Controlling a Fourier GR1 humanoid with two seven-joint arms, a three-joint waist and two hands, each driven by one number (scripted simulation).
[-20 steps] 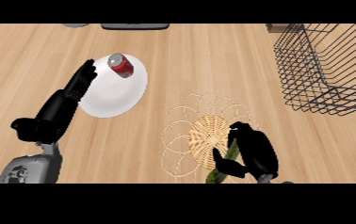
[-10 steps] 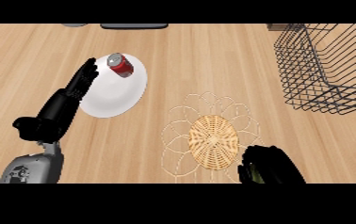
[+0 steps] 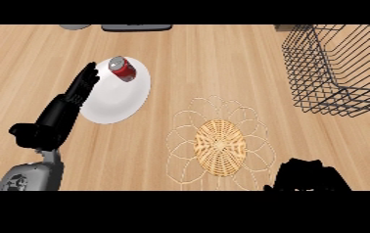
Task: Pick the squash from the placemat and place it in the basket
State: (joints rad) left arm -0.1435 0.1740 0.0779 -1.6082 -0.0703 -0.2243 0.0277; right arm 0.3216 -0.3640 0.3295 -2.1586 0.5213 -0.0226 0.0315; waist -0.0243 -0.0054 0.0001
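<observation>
The right robot hand (image 3: 309, 176) sat curled just right of the placemat (image 3: 220, 146), squash hidden; whether it held anything was unclear. The basket (image 3: 329, 68) stood beyond.

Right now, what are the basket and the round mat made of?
The basket looks like dark metal wire: thin crossing bars you can see the counter through. The mat looks like woven straw or wicker: a tan braided middle ringed by pale thin loops.

Round woven straw placemat (image 3: 220, 147) with looped wire-like petal border lies flat on the wood counter, about 6 o'clock. Dark wire mesh basket (image 3: 329, 68) stands upright at 2 o'clock, well apart from it. Squash not visible, maybe hidden by the black right hand (image 3: 309, 176) at 5 o'clock.
</observation>
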